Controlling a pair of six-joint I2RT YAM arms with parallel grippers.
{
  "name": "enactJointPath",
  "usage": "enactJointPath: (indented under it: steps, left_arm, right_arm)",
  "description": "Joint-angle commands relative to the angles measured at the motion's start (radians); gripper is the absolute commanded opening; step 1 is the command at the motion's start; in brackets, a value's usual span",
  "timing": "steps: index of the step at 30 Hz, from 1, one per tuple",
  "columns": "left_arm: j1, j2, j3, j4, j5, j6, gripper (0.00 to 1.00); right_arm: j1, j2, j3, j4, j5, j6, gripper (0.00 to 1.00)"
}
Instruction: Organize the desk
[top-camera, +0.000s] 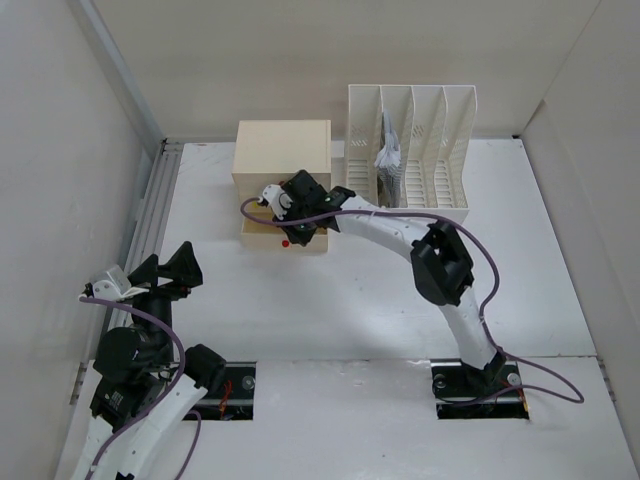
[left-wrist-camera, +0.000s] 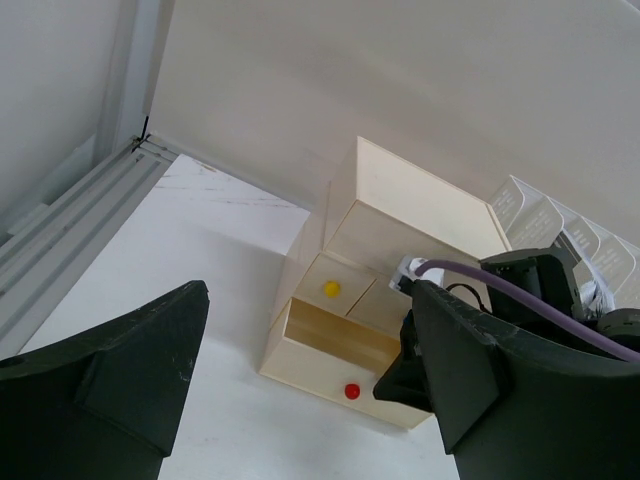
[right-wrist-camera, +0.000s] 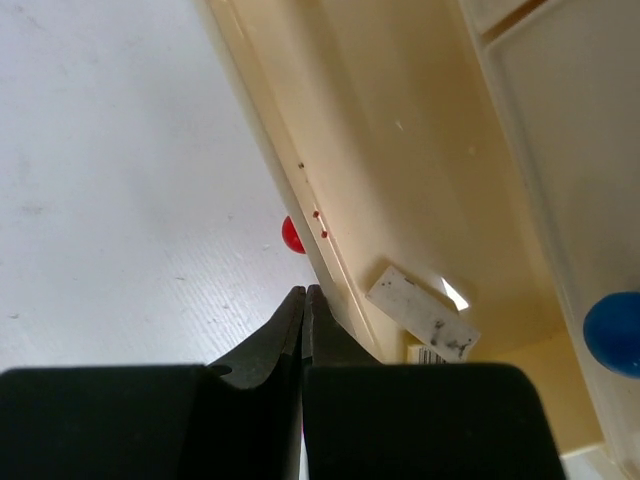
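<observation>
The desk (top-camera: 300, 310) is a white tabletop with pale walls around it. At its back stands a cream drawer box (top-camera: 282, 150) with its bottom drawer (top-camera: 285, 232) pulled out, a red knob (top-camera: 286, 242) on the front. My right gripper (top-camera: 296, 228) hangs over that drawer's front edge. In the right wrist view it (right-wrist-camera: 305, 292) is shut with nothing between its fingers, just short of the red knob (right-wrist-camera: 292, 235). A white scuffed piece (right-wrist-camera: 422, 312) lies inside the drawer. My left gripper (top-camera: 170, 268) stands open at the left, facing the box (left-wrist-camera: 420, 210), and holds nothing.
A white slotted file rack (top-camera: 412, 145) with papers (top-camera: 388, 160) stands right of the box. A grooved metal rail (top-camera: 150, 215) runs along the desk's left edge. The box also has a yellow knob (left-wrist-camera: 331, 288) and a blue knob (right-wrist-camera: 612, 333).
</observation>
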Motion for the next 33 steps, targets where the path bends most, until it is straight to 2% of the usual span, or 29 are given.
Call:
enactJointPath:
  steps: [1, 6, 10, 13, 20, 28, 33]
  left_arm:
    - [0.001, -0.028, -0.002, 0.046, 0.004, 0.017, 0.80]
    - [0.001, -0.028, -0.002, 0.046, 0.004, 0.017, 0.80]
    - [0.001, -0.028, -0.002, 0.046, 0.004, 0.017, 0.80]
    - [0.001, -0.028, -0.002, 0.046, 0.004, 0.017, 0.80]
    - [0.001, -0.028, -0.002, 0.046, 0.004, 0.017, 0.80]
    - [0.001, -0.028, -0.002, 0.046, 0.013, 0.017, 0.80]
    - [0.001, -0.028, -0.002, 0.046, 0.013, 0.017, 0.80]
  right_arm:
    - [0.019, 0.013, 0.036, 0.011, 0.133, 0.007, 0.00]
    - [0.094, -0.007, -0.067, 0.174, 0.568, -0.040, 0.00]
    - [0.130, -0.007, -0.162, 0.356, 0.830, -0.138, 0.00]
    - [0.130, 0.014, -0.202, 0.467, 0.940, -0.204, 0.00]
    - [0.130, 0.045, -0.280, 0.749, 1.104, -0.382, 0.00]
    - [0.130, 0.077, -0.366, 1.065, 1.178, -0.554, 0.00]
    - [0.142, 0.047, -0.408, 1.067, 1.148, -0.582, 0.00]
